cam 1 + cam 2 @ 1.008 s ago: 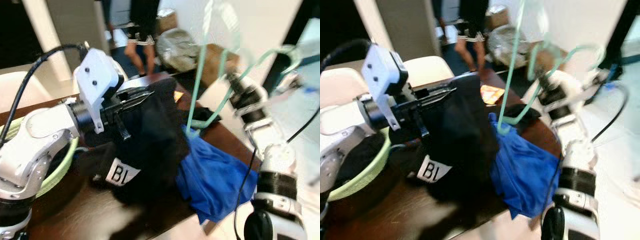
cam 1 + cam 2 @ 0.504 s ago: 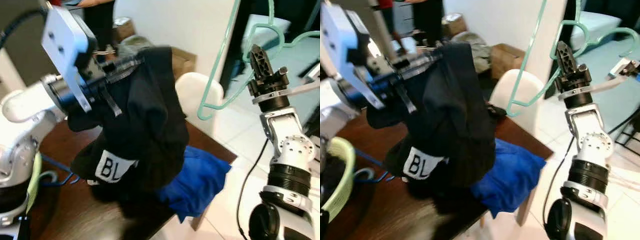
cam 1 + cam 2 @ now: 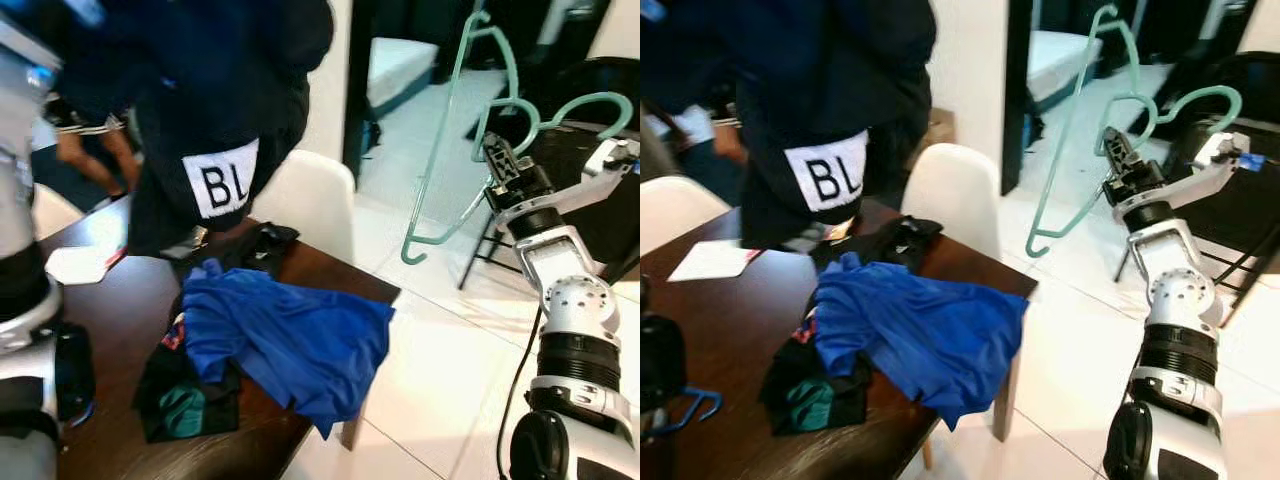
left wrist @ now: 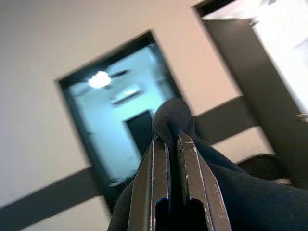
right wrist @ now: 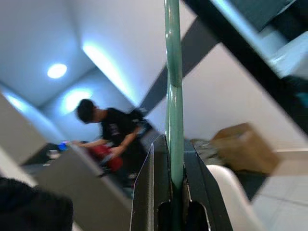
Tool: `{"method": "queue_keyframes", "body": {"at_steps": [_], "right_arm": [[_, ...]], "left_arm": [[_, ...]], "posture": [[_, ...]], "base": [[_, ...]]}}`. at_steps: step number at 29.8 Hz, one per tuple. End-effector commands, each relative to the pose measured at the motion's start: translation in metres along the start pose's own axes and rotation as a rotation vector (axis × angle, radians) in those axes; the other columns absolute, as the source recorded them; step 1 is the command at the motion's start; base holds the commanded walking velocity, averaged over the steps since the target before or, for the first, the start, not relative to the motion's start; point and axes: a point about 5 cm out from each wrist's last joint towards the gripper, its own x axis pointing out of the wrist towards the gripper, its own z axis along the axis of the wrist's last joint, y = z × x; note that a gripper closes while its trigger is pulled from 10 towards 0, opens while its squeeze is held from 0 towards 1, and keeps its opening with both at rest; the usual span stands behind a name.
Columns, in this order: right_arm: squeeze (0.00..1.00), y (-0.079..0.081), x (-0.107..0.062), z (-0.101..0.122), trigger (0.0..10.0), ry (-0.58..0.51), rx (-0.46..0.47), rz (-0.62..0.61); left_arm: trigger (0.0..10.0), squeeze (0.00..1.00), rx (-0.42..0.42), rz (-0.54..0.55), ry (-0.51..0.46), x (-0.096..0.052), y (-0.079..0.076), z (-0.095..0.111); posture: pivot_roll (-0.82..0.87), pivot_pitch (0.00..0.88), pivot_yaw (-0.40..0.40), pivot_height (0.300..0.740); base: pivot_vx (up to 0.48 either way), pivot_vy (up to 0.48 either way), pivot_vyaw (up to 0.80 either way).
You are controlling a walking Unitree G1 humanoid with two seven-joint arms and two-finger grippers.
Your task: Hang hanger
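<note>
Upper edge of the black garment with white "BL" label (image 3: 215, 120) runs out of frame at 11 o'clock in the head views; left gripper (image 4: 173, 144) pinches a fold of it between closed fingers. Thin mint-green plastic hanger (image 3: 450, 140) hangs tilted at 2 o'clock, over white floor, clamped in the right gripper (image 5: 174, 159). Crumpled blue cloth (image 3: 285, 340) lies on the dark wooden table (image 3: 110, 320).
</note>
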Motion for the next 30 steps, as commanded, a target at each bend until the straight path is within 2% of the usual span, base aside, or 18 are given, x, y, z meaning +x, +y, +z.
{"method": "queue_keyframes", "body": {"at_steps": [1, 2, 3, 4, 9, 14, 20, 25, 30], "right_arm": [[0.0, -0.008, -0.005, -0.007, 10.0, 0.04, -0.067, -0.052], [0.0, -0.01, -0.007, -0.01, 10.0, 0.077, -0.136, -0.075], [0.0, -0.01, -0.007, -0.01, 10.0, 0.077, -0.136, -0.075], [0.0, -0.012, -0.01, -0.014, 10.0, 0.119, -0.211, -0.097], [0.0, -0.013, -0.012, -0.017, 10.0, 0.136, -0.252, -0.118], [0.0, -0.014, -0.012, -0.025, 10.0, 0.166, -0.326, -0.141], [0.0, -0.011, -0.012, -0.029, 10.0, 0.182, -0.358, -0.138], [0.0, -0.01, -0.014, -0.032, 10.0, 0.203, -0.381, -0.136], [0.0, -0.011, -0.015, -0.036, 10.0, 0.226, -0.413, -0.134]], "left_arm": [[10.0, 0.0, -0.031, -0.022, 0.033, -0.001, -0.008, -0.014], [10.0, 0.0, -0.065, -0.036, 0.064, -0.001, -0.014, -0.025], [10.0, 0.0, -0.065, -0.036, 0.064, -0.001, -0.014, -0.025], [10.0, 0.0, -0.113, -0.044, 0.1, -0.002, -0.023, -0.039], [10.0, 0.0, -0.171, -0.047, 0.132, -0.005, -0.032, -0.053], [10.0, 0.0, -0.273, -0.057, 0.157, -0.008, -0.046, -0.069], [10.0, 0.0, -0.314, -0.053, 0.179, -0.012, -0.057, -0.081], [10.0, 0.0, -0.354, -0.055, 0.212, -0.018, -0.073, -0.094], [10.0, 0.0, -0.366, -0.047, 0.237, -0.023, -0.075, -0.102]], "posture": [[0.01, 0.0, 0.031, 0.74], [0.01, 0.0, 0.031, 0.74], [0.01, 0.0, 0.031, 0.74], [0.0, 0.0, 0.039, 0.74], [0.0, 0.0, 0.042, 0.74], [0.0, 0.0, 0.041, 0.74], [0.0, 0.0, 0.038, 0.74], [-0.01, 0.0, 0.034, 0.74], [-0.01, 0.0, 0.034, 0.74]], "base": [[0.0, 0.0, -0.8], [0.0, -0.296, -0.8], [0.0, -0.296, -0.8], [0.0, -0.428, -0.8], [0.0, -0.459, -0.8], [0.0, -0.48, -0.8], [0.0, -0.476, -0.8], [0.0, -0.47, -0.8], [0.0, -0.472, -0.8]]}}
